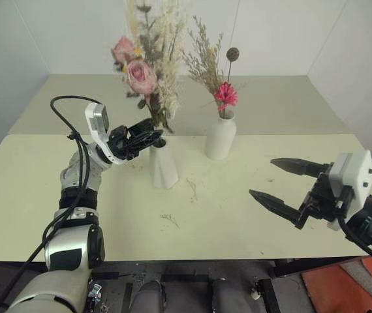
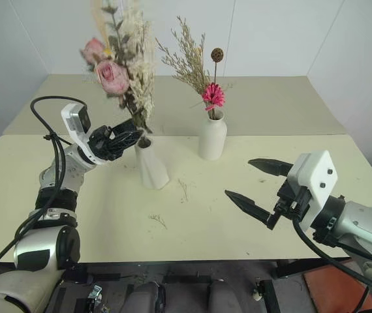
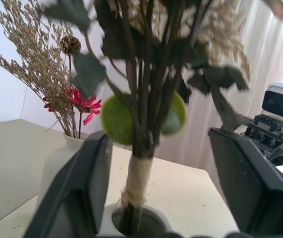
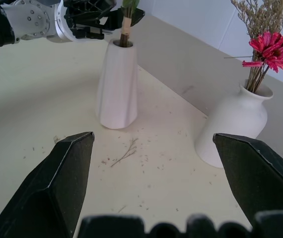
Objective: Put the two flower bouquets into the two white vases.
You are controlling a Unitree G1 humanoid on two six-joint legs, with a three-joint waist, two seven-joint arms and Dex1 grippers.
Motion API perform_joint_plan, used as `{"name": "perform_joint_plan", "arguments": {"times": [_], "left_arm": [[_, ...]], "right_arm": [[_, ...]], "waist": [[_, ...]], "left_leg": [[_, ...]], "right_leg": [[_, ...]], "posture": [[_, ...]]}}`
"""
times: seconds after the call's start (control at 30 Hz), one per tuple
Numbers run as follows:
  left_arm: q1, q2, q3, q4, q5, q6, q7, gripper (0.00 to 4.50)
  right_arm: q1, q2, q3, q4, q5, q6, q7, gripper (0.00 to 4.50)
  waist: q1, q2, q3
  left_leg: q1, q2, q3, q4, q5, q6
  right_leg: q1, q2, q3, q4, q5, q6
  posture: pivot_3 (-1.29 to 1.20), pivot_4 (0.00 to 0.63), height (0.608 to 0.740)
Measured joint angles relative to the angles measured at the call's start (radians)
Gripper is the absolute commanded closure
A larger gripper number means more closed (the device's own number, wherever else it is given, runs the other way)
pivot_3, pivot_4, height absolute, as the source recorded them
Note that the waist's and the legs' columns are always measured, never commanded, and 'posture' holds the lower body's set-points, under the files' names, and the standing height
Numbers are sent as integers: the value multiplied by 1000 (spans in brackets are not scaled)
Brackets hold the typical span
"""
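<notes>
1. Left wrist view shows the rose bouquet standing with its twine-bound stems down in the mouth of the faceted vase; black fingers spread on either side of the stems, apparently clear of them, though contact at the near side is hard to judge.
2. Seen from the head: faceted vase upright near the middle of the table, pink roses, cream sprigs and green leaves rising well above it.
3. Left gripper level with the vase's rim, pointing toward the stems, jaws parted around them, released rather than clenched.
4. Just beyond and toward the table's right side, the rounded vase upright, a little closer to the far edge than the faceted one, the two vases near but apart.
5. Holds the sparse bouquet: magenta daisy low at the neck, beige grass fanning to the left, dark seed head on a thin stalk above.
6. Right gripper hovering over the right part of the table toward the near edge, fingers spread wide and holding nothing, well apart from both vases.
7. Bits of dry plant debris scattered on the tabletop between the faceted vase and the near edge, with one small twig lying just in front of that vase.
</notes>
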Motion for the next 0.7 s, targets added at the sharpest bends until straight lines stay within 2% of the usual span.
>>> {"name": "perform_joint_plan", "arguments": {"times": [0.03, 0.2, 0.4, 0.57, 0.7], "left_arm": [[0, 0, 0, -6, -3, 0, 2, 29], [21, 8, 0, -57, -8, 3, 20, 29], [113, 62, 4, -168, -8, -15, 79, 29], [197, 149, 20, -326, -58, 77, 98, 29], [309, 271, 41, -505, -87, 142, 125, 29]], "right_arm": [[-3, -1, 1, 3, 0, 0, 4, 0], [-16, -3, 8, 18, -10, -1, 13, 0], [-25, -3, 33, 25, -30, -1, 12, 0], [-23, -3, 34, 29, -41, -1, 17, 0], [-4, -20, -2, 46, -42, -2, 41, 0]], "waist": [[0, 0, 0], [0, 0, 0], [-3, 0, 0], [-1, 0, 0], [-3, 0, 0]], "left_leg": [[0, 0, 0, 0, 0, 0], [0, 0, 0, 0, 0, 0], [1, 1, 0, 0, 0, 0], [1, 1, 0, 0, 0, 0], [1, 1, 0, 0, 0, 0]], "right_leg": [[0, 0, 0, 0, 0, 0], [0, 0, 0, 0, 0, 0], [0, 0, 1, 0, 0, 0], [0, 0, 1, 0, 0, 0], [0, 0, 1, 0, 0, 0]], "posture": [[0, 150, 740], [0, 150, 740], [0, 150, 740], [0, 150, 740], [0, 150, 740]]}}
